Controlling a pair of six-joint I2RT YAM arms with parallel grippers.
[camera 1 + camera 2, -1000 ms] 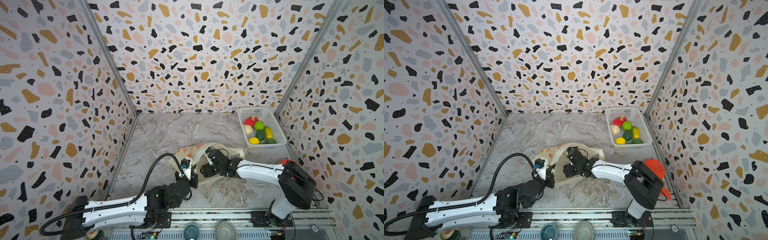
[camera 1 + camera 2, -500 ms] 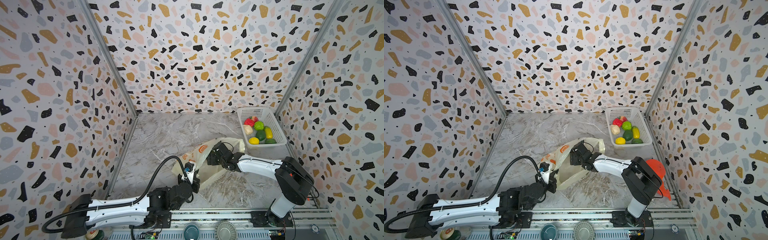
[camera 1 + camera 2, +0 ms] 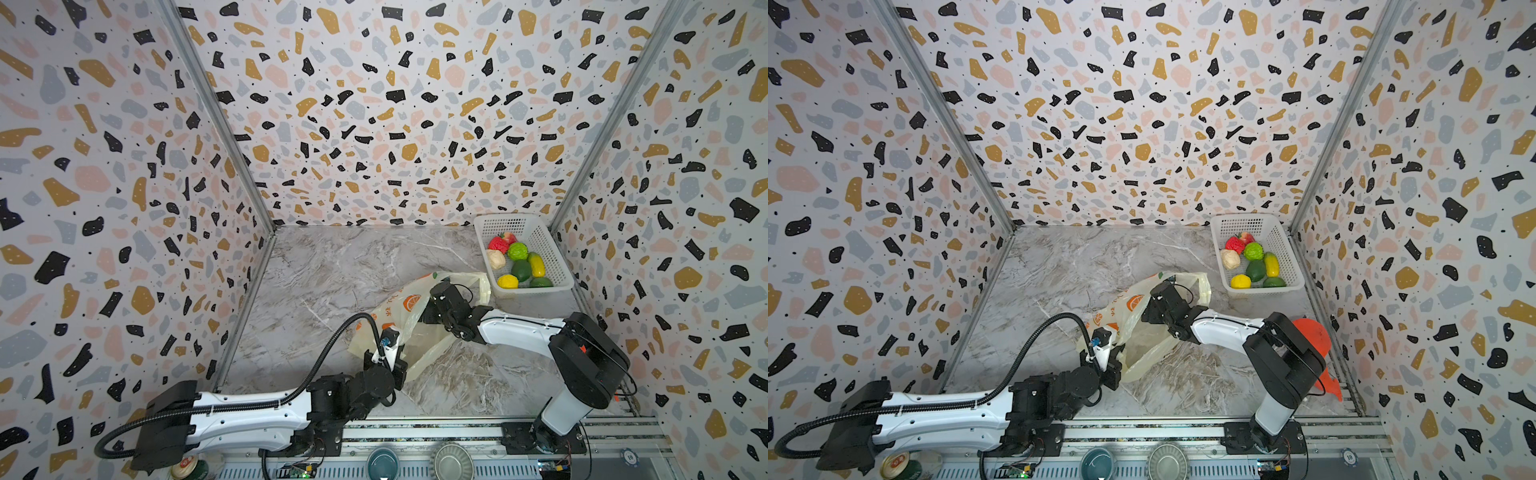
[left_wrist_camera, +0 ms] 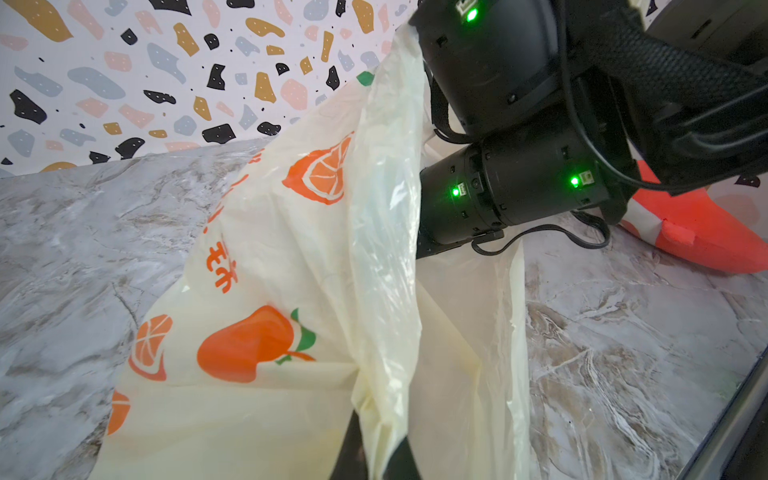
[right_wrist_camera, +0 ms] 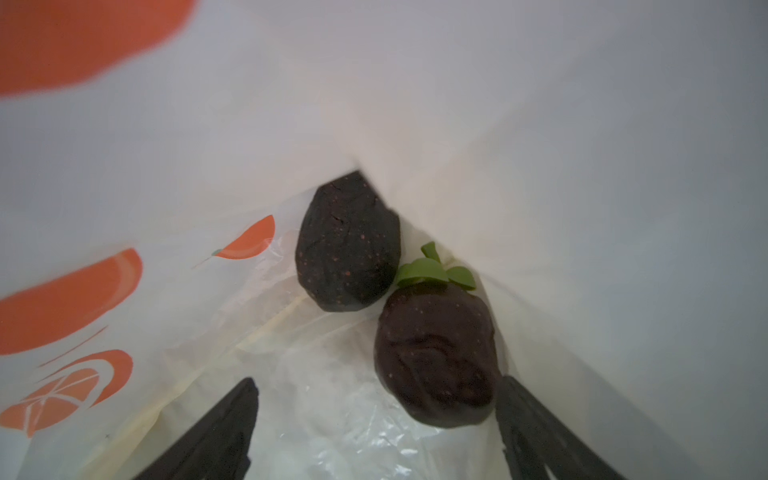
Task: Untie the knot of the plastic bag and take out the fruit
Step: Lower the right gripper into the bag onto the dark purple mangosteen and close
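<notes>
Reaching inside the plastic bag [image 3: 399, 307] at near centre, the spread right gripper [image 5: 376, 384] should be shifted until the mangosteen [image 5: 436, 361] is centred; the bag's rim is pinched by the closed left gripper [image 4: 376, 457].

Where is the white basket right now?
In both top views the white basket sits in the far right corner, just beyond the plastic bag.

One plastic bag [image 3: 397, 309] holds two dark fruits [image 5: 348, 249]. One white basket [image 3: 553, 254] holds eight coloured fruit pieces [image 3: 517, 251]. Two bowls [image 3: 382, 463] and one can [image 3: 189, 469] sit beyond the tabletop's near edge.
</notes>
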